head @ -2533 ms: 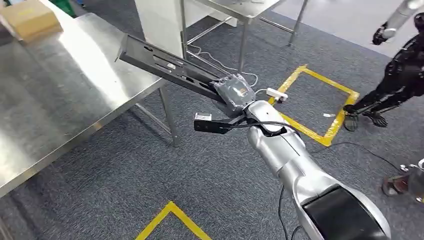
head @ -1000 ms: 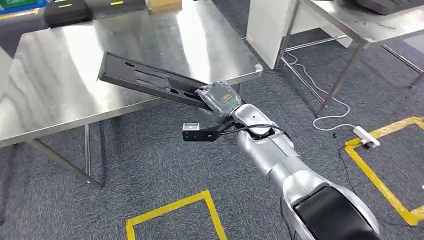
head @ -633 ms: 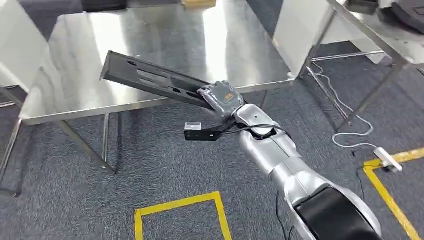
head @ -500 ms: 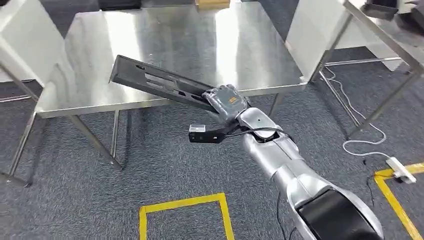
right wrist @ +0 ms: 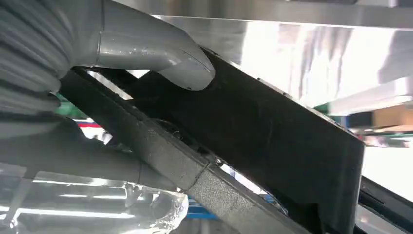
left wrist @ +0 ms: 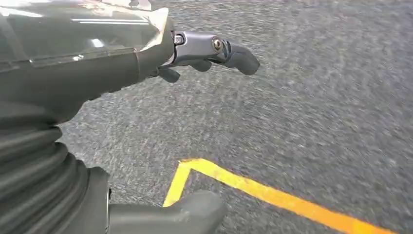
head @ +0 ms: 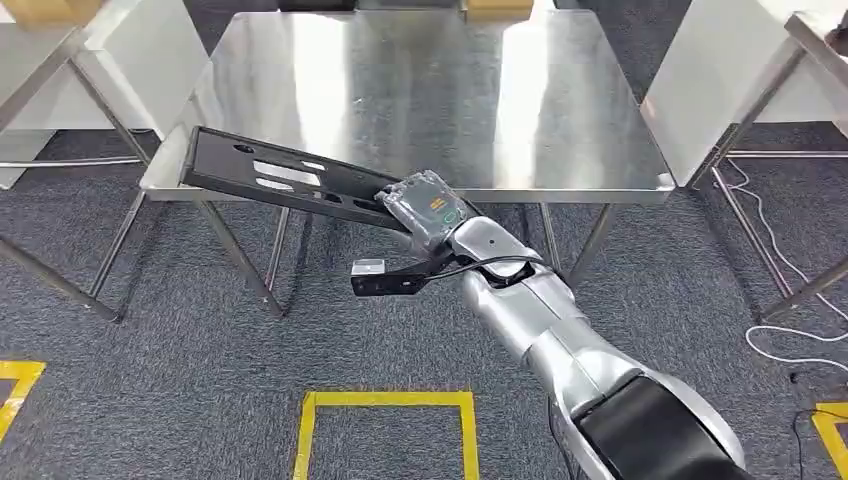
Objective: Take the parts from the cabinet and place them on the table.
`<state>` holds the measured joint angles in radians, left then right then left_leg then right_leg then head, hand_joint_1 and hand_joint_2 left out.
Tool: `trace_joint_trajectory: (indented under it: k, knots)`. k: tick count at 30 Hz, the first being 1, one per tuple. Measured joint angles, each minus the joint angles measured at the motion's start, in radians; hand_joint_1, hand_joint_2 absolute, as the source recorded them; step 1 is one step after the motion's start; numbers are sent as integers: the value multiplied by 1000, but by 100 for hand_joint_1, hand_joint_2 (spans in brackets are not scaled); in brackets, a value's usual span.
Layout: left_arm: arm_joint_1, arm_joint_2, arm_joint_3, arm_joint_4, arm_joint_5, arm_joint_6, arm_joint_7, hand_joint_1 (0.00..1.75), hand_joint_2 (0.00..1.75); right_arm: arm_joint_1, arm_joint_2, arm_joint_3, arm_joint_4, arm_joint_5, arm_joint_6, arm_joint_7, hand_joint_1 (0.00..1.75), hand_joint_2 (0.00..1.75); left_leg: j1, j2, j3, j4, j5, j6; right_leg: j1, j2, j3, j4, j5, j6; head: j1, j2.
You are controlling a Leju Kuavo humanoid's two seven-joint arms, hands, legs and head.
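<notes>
- Right hand [head: 428, 208] grips one end of the long black part [head: 285, 181]; in the right wrist view the thumb [right wrist: 160, 53] presses flat on the part's dark face [right wrist: 272, 141], the other fingers underneath and mostly hidden.
- Part sticks out from the hand toward the robot's left, tilted, its far end over the near left corner of the steel table [head: 560, 120]. Cannot tell whether it touches the tabletop or hangs just above the edge.
- The part has slots cut along its length; light shows through them.
- Right arm [head: 540, 320] reaches forward from the lower right, with the wrist camera bracket [head: 385, 278] hanging below the hand.
- Left hand [left wrist: 204, 53] holds nothing, fingers loosely curled, apart from the thumb, above grey carpet [left wrist: 316, 107] with a yellow tape line [left wrist: 272, 192].
- Yellow tape square [head: 385, 430] on the floor in front of the table; white panels [head: 720, 70] on both sides of the table.
</notes>
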<state>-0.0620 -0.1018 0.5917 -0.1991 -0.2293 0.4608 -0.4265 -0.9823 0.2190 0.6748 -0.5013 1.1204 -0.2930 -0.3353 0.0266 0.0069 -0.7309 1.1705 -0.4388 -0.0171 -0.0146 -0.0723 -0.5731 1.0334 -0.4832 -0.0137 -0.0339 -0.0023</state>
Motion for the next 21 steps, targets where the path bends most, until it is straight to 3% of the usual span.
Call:
trace_joint_trajectory:
  k: [1,2,3,6,7,8,9,10,12,13,14,16,17,19,20,21]
  knots:
    - [-1,1,0,0,0,0,-2,0,175,-1,1,1,0,0,0,1,175,175,0,33,56,-95,37,1,1,-10,5,1,-6,6,-1,0]
    - [-4,0,0,0,0,-1,-2,0,175,-2,1,1,0,0,-1,1,175,175,-10,61,70,-117,16,6,11,-17,6,-3,-9,11,0,0]
    - [-5,0,0,-1,-1,-3,-3,0,175,-5,0,1,0,1,-2,2,175,175,-10,54,71,-129,25,11,17,-23,5,0,-11,14,3,0]
    - [-3,0,1,-1,-1,-6,-3,0,175,-5,2,2,0,7,-3,5,175,175,-16,28,68,-127,23,25,18,-41,17,-10,-12,25,3,0]
    - [-2,0,1,-1,-1,-7,-3,0,175,-5,4,3,-3,10,-3,11,175,175,-9,20,78,-140,30,38,22,-39,10,-6,-22,35,5,0]
    - [-3,-2,1,-1,-1,-7,-3,0,175,-6,3,4,-3,11,-4,14,175,175,-12,17,81,-143,31,42,13,2,5,21,-37,34,5,0]
    - [-4,-2,2,-1,-1,-8,-2,0,175,-8,2,4,-3,12,-5,14,175,175,-10,14,82,-143,32,51,12,38,-24,81,-65,27,5,0]
    - [-6,1,2,-1,-1,-8,-3,0,175,-6,-1,4,-3,14,-5,14,175,175,-10,6,81,-144,31,54,10,57,-74,184,-103,22,7,0]
    - [-7,1,2,-1,-1,-8,-3,0,175,3,-9,4,-2,15,-5,16,175,175,-11,-11,81,-143,30,56,11,66,-144,310,-134,25,8,0]
    - [-7,1,3,-1,-1,-8,-3,0,175,7,-12,5,-2,16,-6,18,175,175,-11,-17,82,-143,30,56,11,68,-153,314,-125,31,8,0]
    - [-5,1,5,-1,-1,-8,-2,0,175,8,-14,5,-2,17,-6,18,175,175,-11,-24,82,-142,30,55,11,68,-138,267,-97,40,7,0]
    - [-5,0,5,-1,-1,-10,-2,0,175,5,-14,5,-2,23,-8,24,175,175,-11,-32,84,-141,30,54,9,69,-61,93,-18,55,8,0]
    - [-6,0,6,-1,-1,-11,-2,0,175,3,-14,7,-2,30,-11,33,175,175,-11,-36,84,-141,30,51,4,74,-24,6,11,54,8,0]
    - [-6,0,6,-1,-1,-11,-2,0,175,2,-12,10,-2,34,-14,39,175,175,-19,-41,80,-136,28,42,6,73,-17,-5,19,38,7,0]
    - [-4,3,7,-1,-1,-11,-1,0,175,1,-13,11,-2,37,-14,40,175,175,-17,-41,79,-135,27,56,3,73,-17,-6,21,36,6,0]
    - [-2,3,8,-1,-1,-11,1,0,175,2,-12,12,-2,38,-14,42,175,175,-16,-41,79,-136,27,55,6,73,-17,-6,21,36,6,0]
